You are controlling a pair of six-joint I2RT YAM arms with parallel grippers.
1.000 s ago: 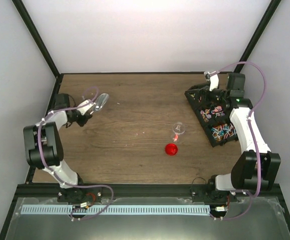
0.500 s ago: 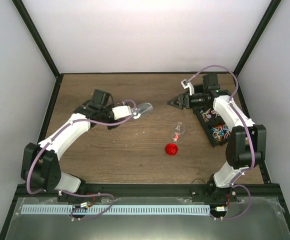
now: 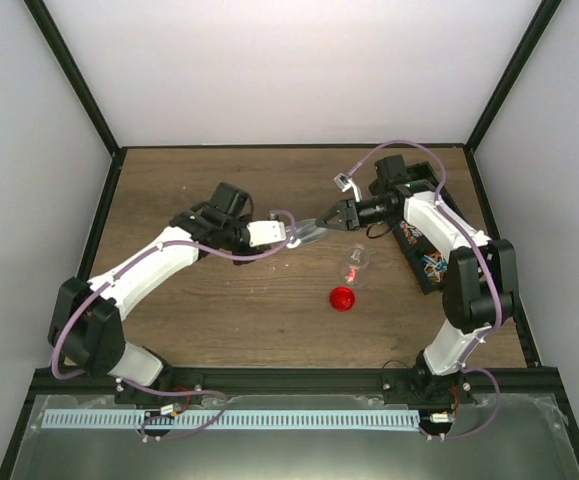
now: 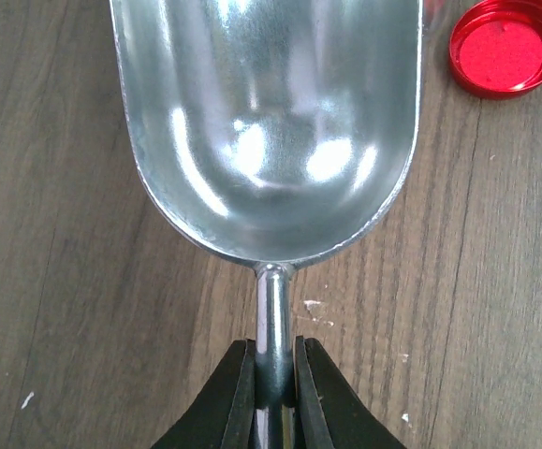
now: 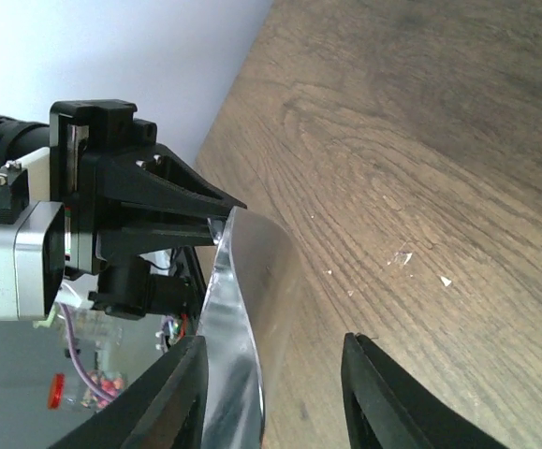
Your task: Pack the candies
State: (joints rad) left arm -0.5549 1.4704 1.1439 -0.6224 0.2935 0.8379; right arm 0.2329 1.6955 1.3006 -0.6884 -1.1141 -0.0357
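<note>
Left gripper (image 4: 275, 374) clamps the thin handle of a metal scoop (image 4: 271, 140), its jaws tight on both sides and the shiny bowl empty above the wood. The right gripper (image 5: 275, 342) faces it near the middle of the table (image 3: 219, 190), jaws parted on either side of the scoop's front rim and not pinching it. The table is brown, wood-grained board flecked with a few pale specks, enclosed by plain pale walls (image 3: 289, 70) and black frame posts (image 3: 69, 80). The candies (image 3: 434, 263) are tiny wrapped sweets in pink, blue, orange and white, heaped in a black tray (image 3: 417, 262) at the table's right edge and partly hidden behind the right arm (image 3: 449, 235). They lie well apart from both grippers, off to the right of the scoop. Between scoop and tray, nearer the front, stands a small clear jar (image 3: 355, 264) with a touch of pink and red in it, and a round red lid (image 3: 342, 298) lies just beside it, its open side up.
</note>
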